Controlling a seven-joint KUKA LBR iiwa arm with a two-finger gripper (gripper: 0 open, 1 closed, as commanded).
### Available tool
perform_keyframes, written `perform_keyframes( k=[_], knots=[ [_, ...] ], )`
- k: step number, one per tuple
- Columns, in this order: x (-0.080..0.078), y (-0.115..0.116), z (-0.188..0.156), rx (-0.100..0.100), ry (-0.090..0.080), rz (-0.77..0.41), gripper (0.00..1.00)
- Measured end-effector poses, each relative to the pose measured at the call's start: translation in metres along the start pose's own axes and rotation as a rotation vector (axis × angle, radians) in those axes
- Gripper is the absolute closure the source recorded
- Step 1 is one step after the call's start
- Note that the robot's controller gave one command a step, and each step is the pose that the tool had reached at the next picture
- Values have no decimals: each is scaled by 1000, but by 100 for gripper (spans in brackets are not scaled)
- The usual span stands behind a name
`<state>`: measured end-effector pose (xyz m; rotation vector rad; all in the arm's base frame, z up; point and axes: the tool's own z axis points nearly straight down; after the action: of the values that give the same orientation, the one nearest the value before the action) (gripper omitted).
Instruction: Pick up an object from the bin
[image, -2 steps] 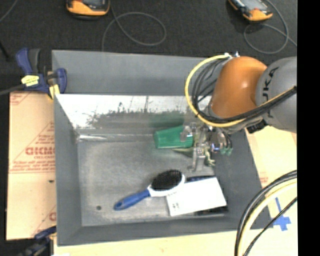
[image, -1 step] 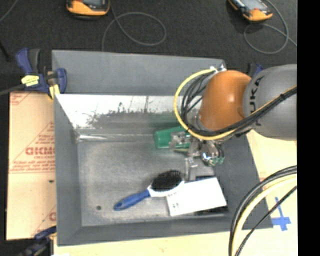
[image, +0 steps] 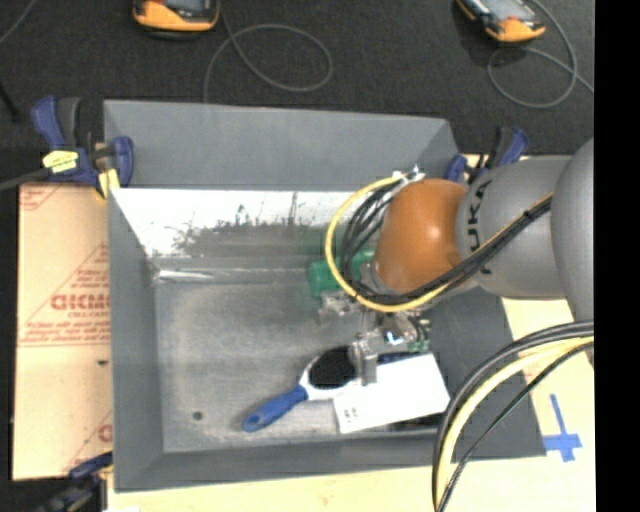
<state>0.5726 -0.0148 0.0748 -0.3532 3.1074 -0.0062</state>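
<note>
Camera view: fingers (image: 368, 352) low over bin (image: 200, 350) floor, right of centre; clenched or released, I cannot tell. Brush (image: 300, 392) just left of them, long axis running down-left along blue handle. White card (image: 395, 398) just below, green thing (image: 322, 280) behind. I judge room lies leftward.

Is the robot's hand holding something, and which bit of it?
It cannot be told. The hand is down at the bristly head of the blue-handled brush, beside a white box, but no grip on either one shows.
</note>
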Motion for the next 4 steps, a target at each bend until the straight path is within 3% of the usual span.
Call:
perform_keyframes(
  k=[1, 2, 3, 4],
  knots=[
    [4, 22, -4, 6, -7, -112, 0],
    [14, 49, -29, -2, 4, 29, 0],
    [24, 70, -5, 4, -10, -234, 100],
    [24, 70, -5, 4, -10, -234, 100]
  ],
)
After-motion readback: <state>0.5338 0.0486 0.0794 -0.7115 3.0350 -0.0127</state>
